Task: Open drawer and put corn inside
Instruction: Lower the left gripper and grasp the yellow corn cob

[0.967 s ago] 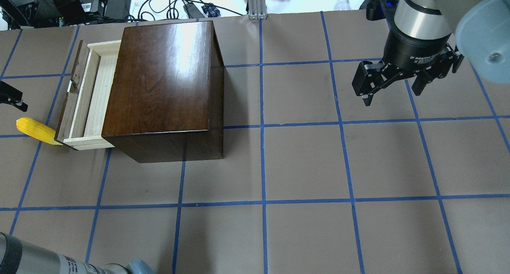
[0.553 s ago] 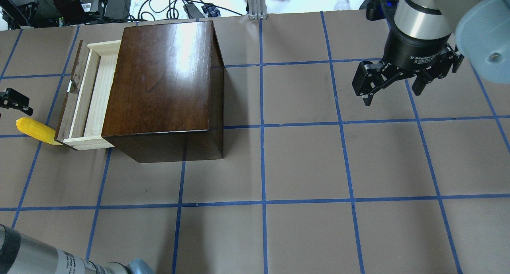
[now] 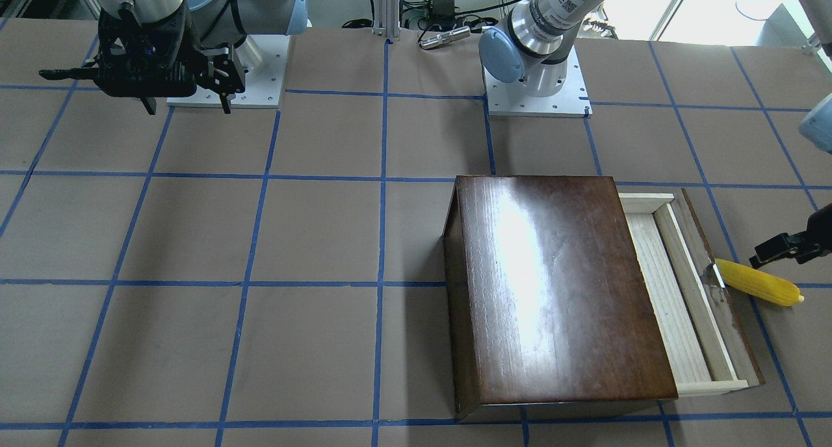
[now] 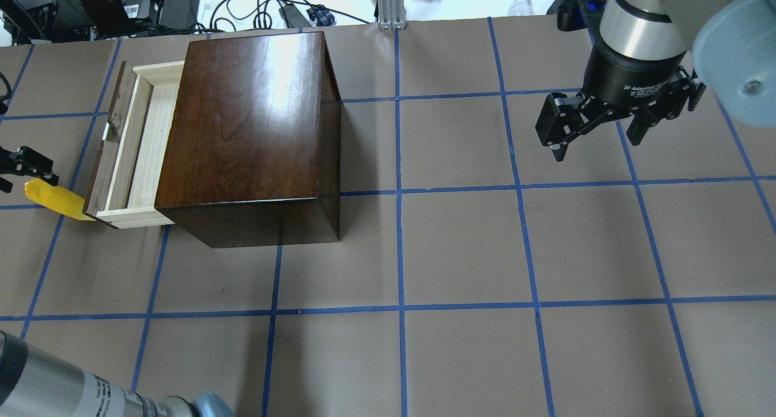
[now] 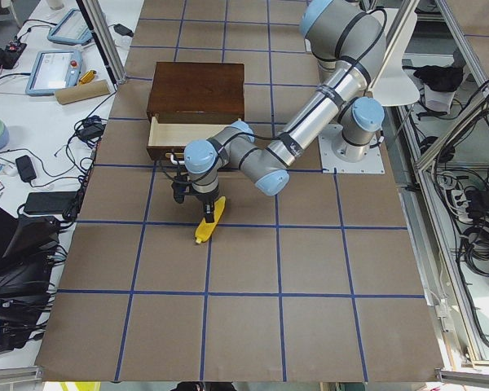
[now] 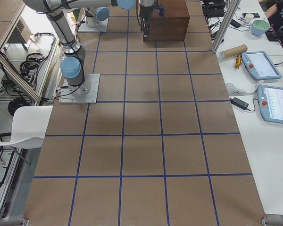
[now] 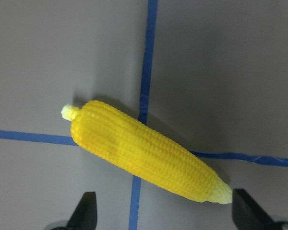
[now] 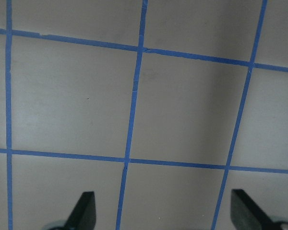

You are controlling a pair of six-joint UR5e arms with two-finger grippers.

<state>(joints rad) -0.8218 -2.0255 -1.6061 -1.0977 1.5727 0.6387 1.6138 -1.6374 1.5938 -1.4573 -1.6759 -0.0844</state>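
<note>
Drawer (image 4: 147,139) stands open; corn (image 7: 144,153) lies outside it, left gripper (image 7: 165,209) spread wide above; right gripper (image 4: 597,144) likewise apart, idle

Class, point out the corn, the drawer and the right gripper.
corn (image 7: 144,153), left wrist view, middle of the cob.
drawer (image 4: 151,144), overhead view, pale wooden floor.
right gripper (image 4: 597,148), overhead view, midway between its fingertips.

Left pincer (image 7: 165,209) moved closer, now directly above the corn (image 7: 144,151), its outer tip still visible in overhead view
</note>
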